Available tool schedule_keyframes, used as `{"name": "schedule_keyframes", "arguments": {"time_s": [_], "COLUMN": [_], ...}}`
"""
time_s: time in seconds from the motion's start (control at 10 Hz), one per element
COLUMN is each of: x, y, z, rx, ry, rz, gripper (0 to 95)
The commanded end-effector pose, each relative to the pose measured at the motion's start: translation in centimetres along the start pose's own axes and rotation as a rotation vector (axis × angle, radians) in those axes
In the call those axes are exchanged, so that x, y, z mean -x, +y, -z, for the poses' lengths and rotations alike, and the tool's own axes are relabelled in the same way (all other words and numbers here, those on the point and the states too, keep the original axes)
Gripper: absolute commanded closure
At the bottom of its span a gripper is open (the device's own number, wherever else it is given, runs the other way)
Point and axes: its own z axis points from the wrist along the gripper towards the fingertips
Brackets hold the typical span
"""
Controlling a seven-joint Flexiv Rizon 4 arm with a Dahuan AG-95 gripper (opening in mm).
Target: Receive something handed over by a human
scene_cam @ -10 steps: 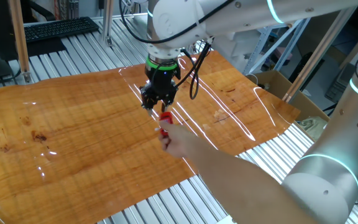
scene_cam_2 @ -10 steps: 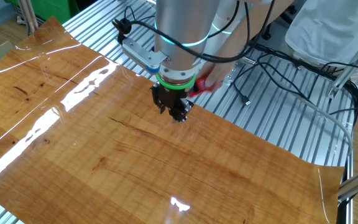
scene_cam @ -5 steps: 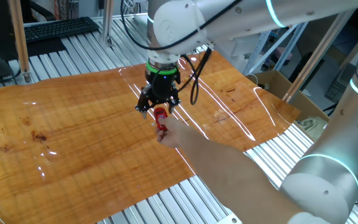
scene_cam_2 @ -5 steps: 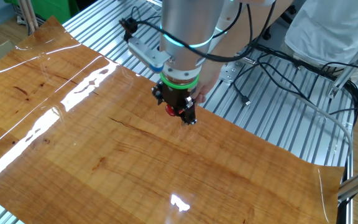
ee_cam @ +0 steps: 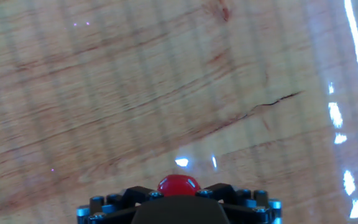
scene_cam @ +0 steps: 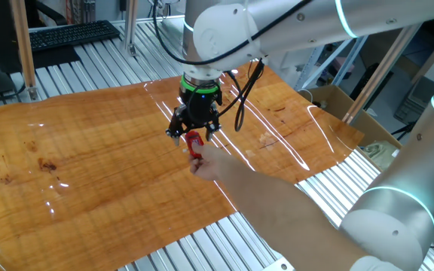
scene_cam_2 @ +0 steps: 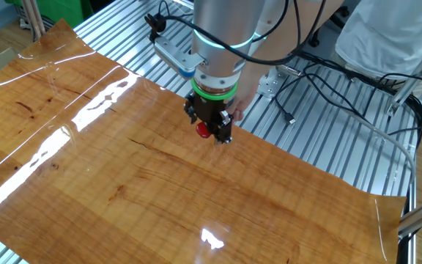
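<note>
While poised low over the wooden table [scene_cam: 89, 150], black claw [scene_cam: 192, 134] with fingers spread to either side of a small red object [scene_cam: 194, 143], not visibly clamped on it. Red object between the fingertips, its far end pinched by a human hand [scene_cam: 211, 167] reaching in from the near table edge. Seen down the fingers, a red rounded tip [ee_cam: 178, 185] seated between the two black pads [ee_cam: 225, 188]. Judged as mid-handover: object presented and lined up, closing of the claw and release by the hand left to do. Plenty of open wood to the left and ahead; table edge and metal slats [scene_cam_2: 321, 147] close behind the arm, cables [scene_cam_2: 343, 81] lying there, forearm [scene_cam: 277, 218] crossing the near edge.
</note>
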Motion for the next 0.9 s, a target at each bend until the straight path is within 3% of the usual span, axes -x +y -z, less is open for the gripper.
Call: {"name": "schedule_keyframes", "arguments": {"time_s": [0.1,0.6,0.9], "x": [-0.1,-0.1,1.1], "y": [0.1,0.4,0.6], "z": [0.1,0.5,1.9], "rx": [-0.014,-0.016,-0.009], "ry": [-0.009,-0.017,-0.016], "rz": [0.030,0.022,0.031], "gripper": [95.0,95.0,95.0]}}
